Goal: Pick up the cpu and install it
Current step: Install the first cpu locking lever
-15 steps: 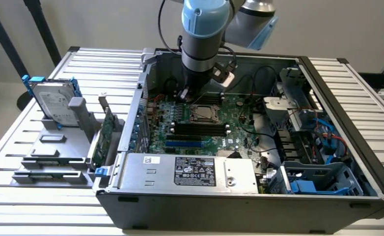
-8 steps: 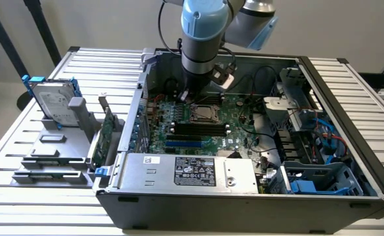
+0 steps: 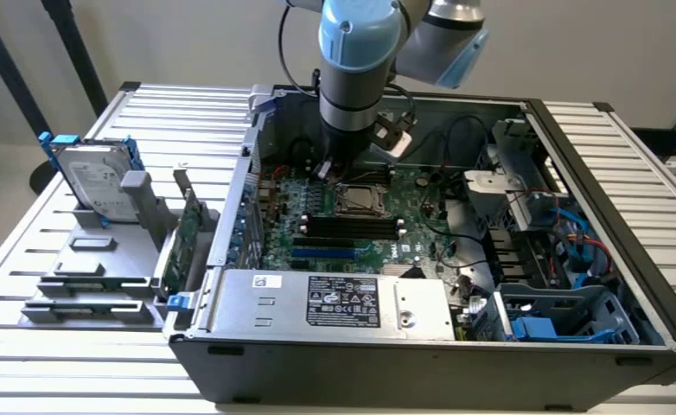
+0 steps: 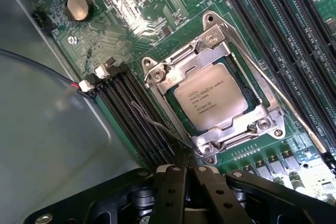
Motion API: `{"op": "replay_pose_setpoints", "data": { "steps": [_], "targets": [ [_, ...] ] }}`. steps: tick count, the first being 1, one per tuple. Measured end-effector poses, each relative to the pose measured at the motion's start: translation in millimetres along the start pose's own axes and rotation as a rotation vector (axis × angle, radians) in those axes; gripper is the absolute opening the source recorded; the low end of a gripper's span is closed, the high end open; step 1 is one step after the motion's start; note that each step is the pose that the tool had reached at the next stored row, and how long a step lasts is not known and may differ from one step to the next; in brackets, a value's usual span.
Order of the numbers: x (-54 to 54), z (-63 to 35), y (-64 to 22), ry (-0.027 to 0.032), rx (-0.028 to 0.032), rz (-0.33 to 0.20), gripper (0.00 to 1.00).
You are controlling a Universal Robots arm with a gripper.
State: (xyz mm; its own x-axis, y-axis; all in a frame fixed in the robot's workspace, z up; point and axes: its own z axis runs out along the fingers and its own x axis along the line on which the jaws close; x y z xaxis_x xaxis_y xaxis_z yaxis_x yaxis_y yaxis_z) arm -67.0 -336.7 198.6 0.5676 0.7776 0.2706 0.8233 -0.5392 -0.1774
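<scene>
gripper (image 4: pixel 185 169) pressed together, empty, close over the board (image 4: pixel 126 3) — cpu (image 4: pixel 212 97) already seated in place, frame (image 4: pixel 239 124) closed over it; judged not yet latched, with the socket's wire levers evidently left to close.

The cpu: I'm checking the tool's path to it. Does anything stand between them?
A wire lever and the metal frame's corner lie between the shut tool and the cpu's bare top. The cpu sits in the socket on the green board, with the metal frame closed around its edges.
</scene>
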Motion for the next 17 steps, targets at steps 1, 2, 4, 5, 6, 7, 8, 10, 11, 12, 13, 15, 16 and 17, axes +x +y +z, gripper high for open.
{"op": "replay_pose_setpoints", "data": {
  "steps": [1,2,4,5,6,7,8,10,11,12,13,15,16,17],
  "targets": [
    [0.3,0.3,-0.1,-0.0005,-0.0002,0.000,0.11],
    [0.7,0.6,-0.1,-0.0004,-0.0002,0.000,0.11],
    [1.8,1.1,0.2,-0.0003,-0.0002,0.000,0.11],
    [2.4,1.4,0.5,-0.0002,-0.0002,0.000,0.11],
    [3.1,1.6,1.2,-0.0002,-0.0002,0.000,0.11],
    [3.6,1.7,2.0,-0.0001,-0.0002,0.000,0.11],
    [4.2,1.9,3.0,-0.0001,0.0000,0.000,0.11],
    [5.4,2.1,4.9,-0.0015,0.0018,0.001,0.11],
    [6.0,2.3,5.7,-0.0027,0.0035,0.001,0.11],
    [6.4,2.5,6.5,-0.0041,0.0054,0.002,0.11],
    [6.8,2.6,7.2,-0.0054,0.0071,0.003,0.11],
    [7.5,3.1,8.5,-0.0075,0.0099,0.004,0.11],
    [8.0,3.4,9.3,-0.0084,0.0114,0.005,0.11],
    [8.5,3.6,10.2,-0.0096,0.0129,0.005,0.11]
  ]
}}
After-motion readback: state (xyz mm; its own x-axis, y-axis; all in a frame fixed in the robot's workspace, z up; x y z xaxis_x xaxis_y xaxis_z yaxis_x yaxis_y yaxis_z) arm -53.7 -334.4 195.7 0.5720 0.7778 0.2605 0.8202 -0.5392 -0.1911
